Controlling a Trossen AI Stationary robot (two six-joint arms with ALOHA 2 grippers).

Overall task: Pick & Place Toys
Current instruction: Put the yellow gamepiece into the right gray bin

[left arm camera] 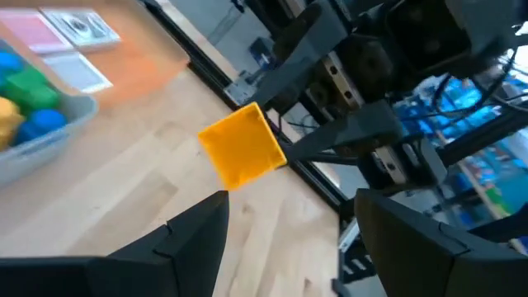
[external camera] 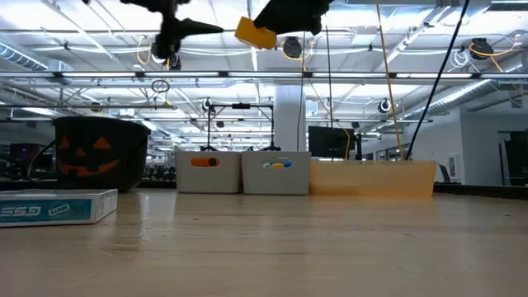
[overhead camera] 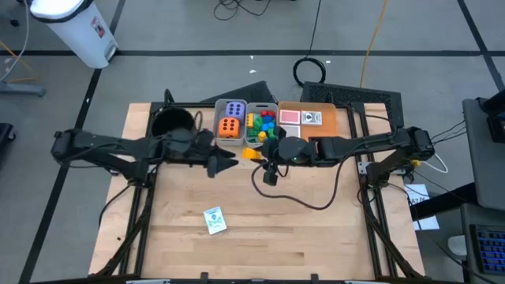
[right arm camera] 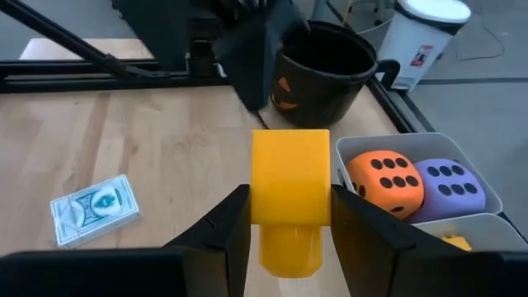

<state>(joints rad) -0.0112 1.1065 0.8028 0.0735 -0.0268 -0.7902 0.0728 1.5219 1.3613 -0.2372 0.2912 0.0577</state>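
Both arms are hovering above the table: the right gripper is pinching a yellow brick near the grey bins. Facing it, the left gripper is hanging with fingers spread, holding nothing.

Two matte black jointed arms, left arm and right arm, each ending in a claw with wedge-shaped black fingers; a black cable loops from the right arm.

Bright even overhead lighting; ceiling strip lamps glare; left wrist view motion-blurred; soft shadows.
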